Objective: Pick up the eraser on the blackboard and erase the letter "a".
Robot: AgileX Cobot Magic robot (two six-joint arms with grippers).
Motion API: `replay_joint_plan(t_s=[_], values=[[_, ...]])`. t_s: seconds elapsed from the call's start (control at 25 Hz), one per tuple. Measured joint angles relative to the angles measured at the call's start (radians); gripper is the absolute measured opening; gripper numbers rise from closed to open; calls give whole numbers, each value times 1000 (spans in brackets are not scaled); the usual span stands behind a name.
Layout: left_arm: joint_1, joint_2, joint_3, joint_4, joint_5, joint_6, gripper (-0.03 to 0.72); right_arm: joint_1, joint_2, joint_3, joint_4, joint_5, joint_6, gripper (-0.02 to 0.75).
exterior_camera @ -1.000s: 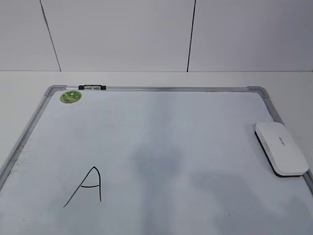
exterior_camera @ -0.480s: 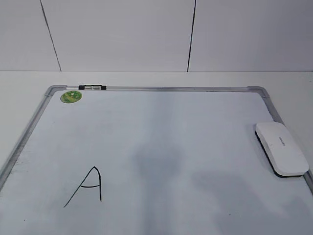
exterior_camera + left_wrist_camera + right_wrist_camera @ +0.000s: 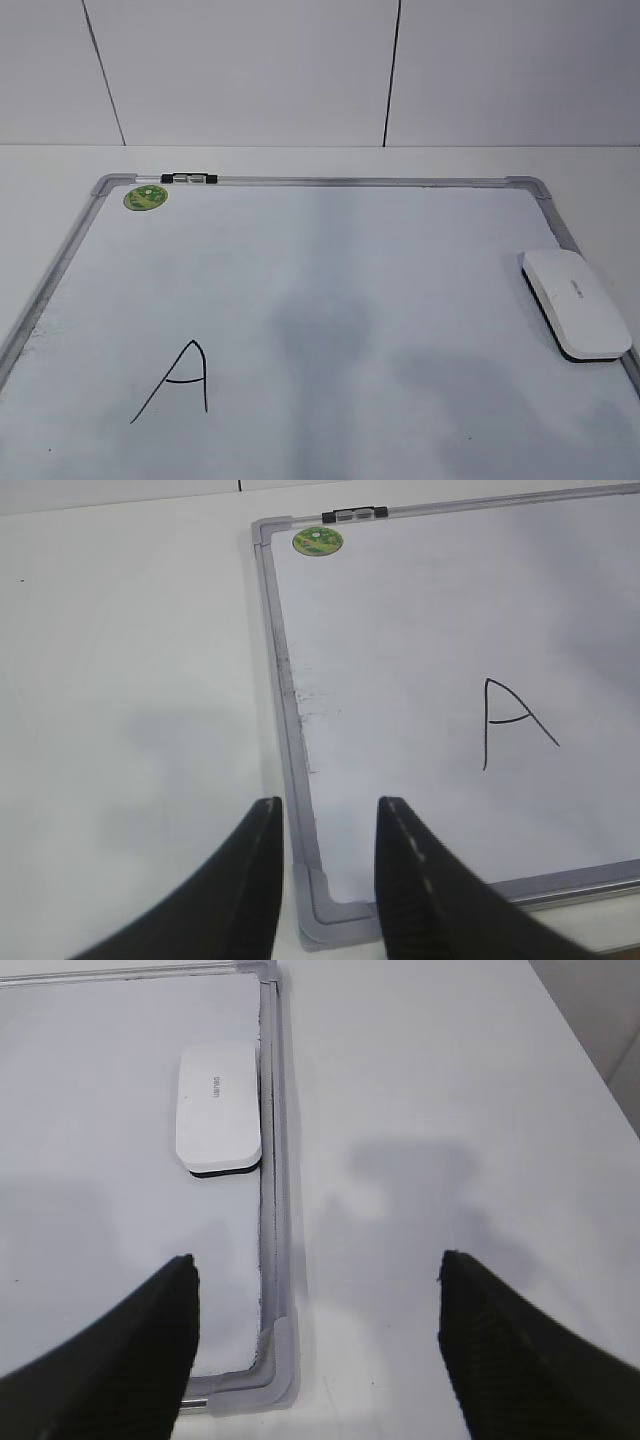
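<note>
White dry-erase blackboard [image 3: 330,250] lying flat across most of the exterior view, silver frame with grey rounded corners. Round green sticker [image 3: 145,198] at upper left of the board, just below a small black-and-white marker clip [image 3: 188,179] on the top frame rail. Eraser [image 3: 575,303], white with a black underside, resting at the right edge of the frame, touching or just beside the right frame rail, small grey lettering on top. Hand-drawn angular letter "A" [image 3: 180,382] in thin black marker at lower left, well apart from the eraser. No lowercase form visible; only this capital shape on the board. Left gripper [image 3: 328,815] at bottom centre of the left wrist view, fingers a little apart, empty, hovering over the board's near corner and frame. Right gripper [image 3: 315,1270] at the bottom of the right wrist view, fingers spread wide, holding nothing, above the board's corner, with the eraser higher in the frame to the left.
</note>
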Motion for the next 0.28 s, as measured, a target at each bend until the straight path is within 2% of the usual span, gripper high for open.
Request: replay_joint_plan(t_s=[0.28], values=[[0, 0, 0, 0, 0, 0, 235, 0, 0, 0, 0, 0, 0, 593]])
